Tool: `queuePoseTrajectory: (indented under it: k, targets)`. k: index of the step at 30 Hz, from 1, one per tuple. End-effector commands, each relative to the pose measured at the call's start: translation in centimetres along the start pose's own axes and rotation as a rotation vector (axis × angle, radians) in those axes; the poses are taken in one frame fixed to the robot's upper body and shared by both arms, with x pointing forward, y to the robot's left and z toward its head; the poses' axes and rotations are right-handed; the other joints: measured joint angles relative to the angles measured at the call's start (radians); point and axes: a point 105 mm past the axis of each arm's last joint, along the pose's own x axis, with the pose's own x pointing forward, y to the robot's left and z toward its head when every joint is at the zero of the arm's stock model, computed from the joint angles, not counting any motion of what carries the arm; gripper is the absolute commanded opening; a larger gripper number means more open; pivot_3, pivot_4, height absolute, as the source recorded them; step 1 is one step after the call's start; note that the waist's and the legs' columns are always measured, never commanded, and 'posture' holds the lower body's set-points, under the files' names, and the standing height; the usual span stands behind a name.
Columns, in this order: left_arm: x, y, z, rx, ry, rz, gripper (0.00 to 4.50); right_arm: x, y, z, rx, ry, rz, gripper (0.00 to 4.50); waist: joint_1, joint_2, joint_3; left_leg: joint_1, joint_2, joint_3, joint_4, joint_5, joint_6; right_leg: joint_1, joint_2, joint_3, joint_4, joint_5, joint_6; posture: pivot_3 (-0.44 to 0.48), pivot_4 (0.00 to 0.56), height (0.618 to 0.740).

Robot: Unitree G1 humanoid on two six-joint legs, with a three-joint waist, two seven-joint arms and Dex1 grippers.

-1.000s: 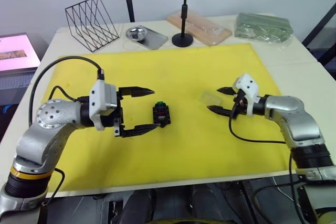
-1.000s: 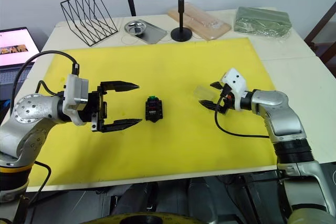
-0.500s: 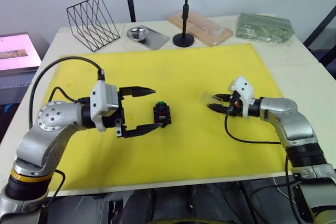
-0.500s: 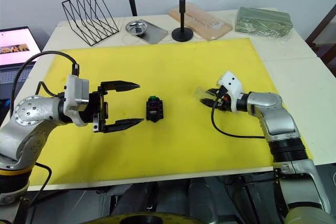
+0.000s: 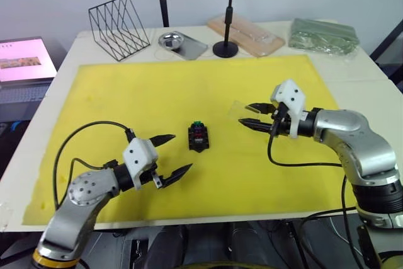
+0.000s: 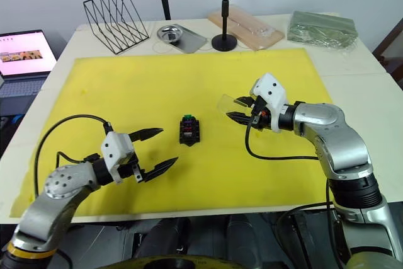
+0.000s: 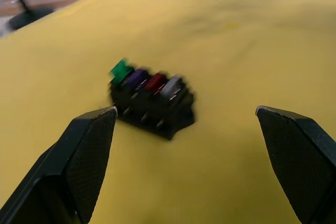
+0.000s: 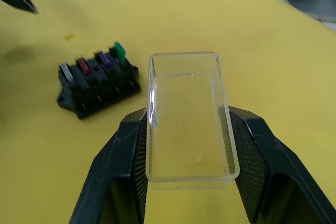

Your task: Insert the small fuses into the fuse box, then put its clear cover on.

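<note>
The black fuse box (image 5: 197,137) sits mid-mat on the yellow mat (image 5: 119,92). A row of small fuses stands in its slots: green (image 8: 119,50), purple (image 8: 101,58), red (image 8: 82,66) and grey (image 8: 65,71). My right gripper (image 5: 245,114) is shut on the clear cover (image 8: 189,116), holding it by its long sides above the mat, to the right of the box. My left gripper (image 5: 180,154) hangs open with nothing between its fingers, low over the mat and to the left of the box, nearer the front edge.
Along the table's far edge stand a black wire rack (image 5: 118,19), a metal tray with a dish (image 5: 181,43), a black stand base (image 5: 225,48), a clear-wrapped wooden board (image 5: 247,33) and a green bag (image 5: 323,34). A laptop (image 5: 25,61) sits at the far left.
My left arm has dropped. My right gripper has shut on the clear cover and lifted it. The camera view has shifted.
</note>
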Motion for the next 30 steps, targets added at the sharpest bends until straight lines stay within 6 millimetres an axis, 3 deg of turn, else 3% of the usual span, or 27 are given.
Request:
queuePoseTrajectory:
  k: [1, 11, 14, 20, 30]
  targets:
    - [1.5, 0.0, -0.1, 0.041, -0.017, 0.036, 4.5, -0.7, -0.6, 1.6, -0.023, -0.041, -0.039, 1.81, -0.002, 0.0, 0.0, 0.0, 0.0, 0.0, 0.0, 0.0, 0.0, 0.0, 0.0, 0.0, 0.0, 0.0, 0.0, 0.0, 0.15, 0.74]
    - [3.9, -0.4, -2.3, 0.008, 0.03, 0.074, 4.5, -1.1, -1.0, 1.4, -0.023, -0.028, -0.071, 1.81, -0.007, 0.0, 0.0, 0.001, 0.0, 0.001, -0.002, 0.0, 0.0, -0.002, 0.0, -0.001, 0.001, 0.001, 0.001, 0.0, 0.15, 0.74]
    - [4.0, 1.0, -3.2, -0.004, 0.055, 0.166, 4.5, -1.2, -1.2, 1.6, -0.023, -0.035, -0.085, 1.81, -0.005, 0.0, 0.0, 0.001, 0.0, 0.001, -0.001, 0.0, 0.0, -0.001, 0.0, -0.001, 0.001, 0.001, 0.001, 0.0, 0.15, 0.74]
    - [3.3, 2.8, -4.1, -0.022, 0.062, 0.257, 4.5, -1.1, -1.1, 1.8, -0.022, -0.037, -0.085, 1.81, -0.007, 0.0, -0.001, 0.002, 0.0, 0.001, -0.001, 0.0, 0.0, -0.001, -0.001, -0.001, 0.002, 0.001, 0.001, 0.0, 0.15, 0.74]
    - [1.3, 6.0, -3.6, 0.034, 0.091, 0.327, 4.5, -1.0, -1.4, 1.9, -0.021, -0.043, -0.092, 1.81, -0.011, 0.0, -0.001, 0.003, 0.0, 0.001, -0.002, 0.0, 0.0, -0.001, 0.001, -0.001, 0.002, 0.001, 0.001, 0.0, 0.15, 0.74]
